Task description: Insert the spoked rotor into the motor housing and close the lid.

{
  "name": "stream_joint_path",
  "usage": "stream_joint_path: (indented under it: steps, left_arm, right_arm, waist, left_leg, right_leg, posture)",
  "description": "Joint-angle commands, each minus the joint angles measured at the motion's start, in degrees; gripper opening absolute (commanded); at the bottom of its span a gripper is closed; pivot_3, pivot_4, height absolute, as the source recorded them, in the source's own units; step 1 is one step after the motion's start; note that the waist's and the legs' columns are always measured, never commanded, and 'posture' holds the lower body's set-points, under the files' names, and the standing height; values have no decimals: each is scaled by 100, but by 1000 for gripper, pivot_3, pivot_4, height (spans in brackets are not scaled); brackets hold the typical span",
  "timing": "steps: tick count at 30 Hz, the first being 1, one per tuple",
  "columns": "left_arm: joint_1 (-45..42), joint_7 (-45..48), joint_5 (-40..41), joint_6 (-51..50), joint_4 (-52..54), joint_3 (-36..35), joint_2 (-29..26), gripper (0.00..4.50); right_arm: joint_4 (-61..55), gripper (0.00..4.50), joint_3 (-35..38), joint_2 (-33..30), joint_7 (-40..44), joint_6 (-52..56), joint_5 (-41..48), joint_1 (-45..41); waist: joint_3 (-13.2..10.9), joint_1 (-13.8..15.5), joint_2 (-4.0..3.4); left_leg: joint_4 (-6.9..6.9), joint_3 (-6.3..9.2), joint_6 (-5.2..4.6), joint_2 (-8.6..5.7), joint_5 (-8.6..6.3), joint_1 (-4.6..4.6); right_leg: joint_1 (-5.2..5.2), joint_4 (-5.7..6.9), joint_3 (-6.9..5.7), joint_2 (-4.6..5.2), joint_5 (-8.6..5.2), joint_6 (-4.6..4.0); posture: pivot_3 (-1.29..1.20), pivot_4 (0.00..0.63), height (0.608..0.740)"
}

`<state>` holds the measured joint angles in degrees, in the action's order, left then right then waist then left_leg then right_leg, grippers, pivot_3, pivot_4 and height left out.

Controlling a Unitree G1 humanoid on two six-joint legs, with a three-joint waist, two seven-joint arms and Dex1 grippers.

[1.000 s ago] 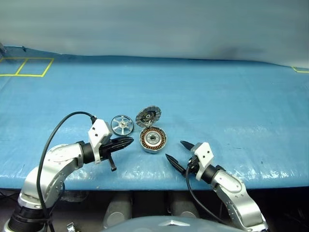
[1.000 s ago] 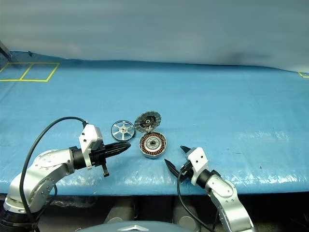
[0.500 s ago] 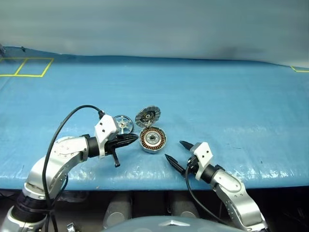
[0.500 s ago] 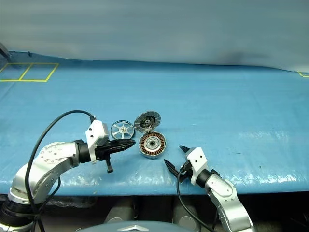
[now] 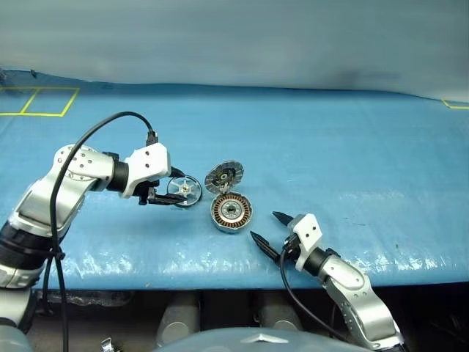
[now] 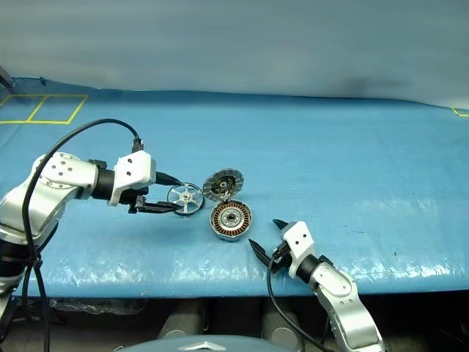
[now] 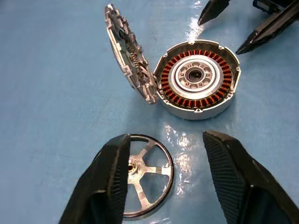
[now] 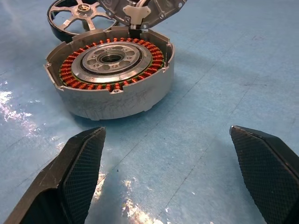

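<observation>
The shiny spoked rotor (image 7: 142,175) lay flat between the left gripper (image 7: 166,175)'s spread, textured fingers, the right gripper (image 8: 175,172) gaping wide by the copper-wound motor housing (image 8: 112,74)

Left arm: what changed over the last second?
The left gripper rose from the table's near edge, swung toward the rotor and opened from shut; its fingers now flank the rotor without gripping it. Rotor, housing, raised lid and the open right gripper stayed put.

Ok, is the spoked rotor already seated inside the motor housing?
No, the spoked rotor lies on the blue mat beside the motor housing, whose copper windings are uncovered under the raised lid.
</observation>
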<state>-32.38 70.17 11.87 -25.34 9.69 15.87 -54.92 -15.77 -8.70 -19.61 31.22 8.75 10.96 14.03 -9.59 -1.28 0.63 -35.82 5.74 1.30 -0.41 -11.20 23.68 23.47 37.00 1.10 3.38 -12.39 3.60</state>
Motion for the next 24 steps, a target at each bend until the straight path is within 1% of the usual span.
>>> stream_joint_path:
  steps: [1, 5, 11, 14, 17, 20, 24]
  left_arm:
    - [-733, 569, -836, 813, -578, 558, -76, 2866]
    - [-1677, 1089, -1693, 1639, -1563, 1244, 228, 2866]
    - [-2406, 1579, -2494, 2709, -2568, 1805, 698, 2866]
    - [-2660, 1793, -2916, 3203, -2963, 2090, 905, 2866]
    - [-2799, 1936, -3156, 3499, -3239, 2210, 1076, 2866]
    - [-2848, 2024, -3279, 3606, -3391, 2230, 1278, 2866]
    - [-2878, 2203, -3476, 3510, -3426, 2318, 1423, 2866]
  right_arm:
    - [-36, 4500, -19, 49, -4, -107, -8, -54]
    - [-3, 4500, -23, 76, 2, -117, -32, -80]
    - [29, 4500, -30, 113, -17, -139, -59, -107]
    - [35, 4500, -28, 136, -42, -159, -75, -90]
    - [29, 4500, -26, 154, -62, -169, -84, -67]
    - [29, 4500, -13, 184, -100, -183, -92, -33]
    - [18, 4500, -31, 197, -112, -186, -105, 3]
  waist:
    - [0, -4, 0]
    - [-2, -3, 3]
    - [-2, -35, 3]
    - [-2, -31, 4]
    - [-2, -50, 4]
    - [-2, -50, 4]
    - [-2, -51, 4]
  left_leg:
    - [0, -1, 0, 0, 0, -1]
    - [-3, -3, -1, -1, 0, 0]
    - [-7, -2, -5, -1, 0, 3]
    - [-10, 0, -5, -1, 0, 5]
    - [-10, -2, -5, -1, 0, 4]
    - [-11, -1, -6, -1, 1, 5]
    - [-16, -1, -7, -1, 1, 6]
  right_leg:
    - [-1, 0, 1, 0, 0, 0]
    - [-2, 2, 4, -2, 0, 1]
    - [-2, 3, 11, -6, 3, 5]
    - [0, 5, 13, -10, 4, 7]
    - [-1, 5, 17, -10, 5, 9]
    - [-1, 7, 17, -10, 5, 9]
    - [-1, 9, 18, -10, 7, 12]
  posture:
    - [0, 150, 740]
    - [0, 150, 740]
    - [0, 150, 740]
    - [0, 150, 740]
    - [0, 150, 740]
    - [0, 150, 740]
    - [0, 150, 740]
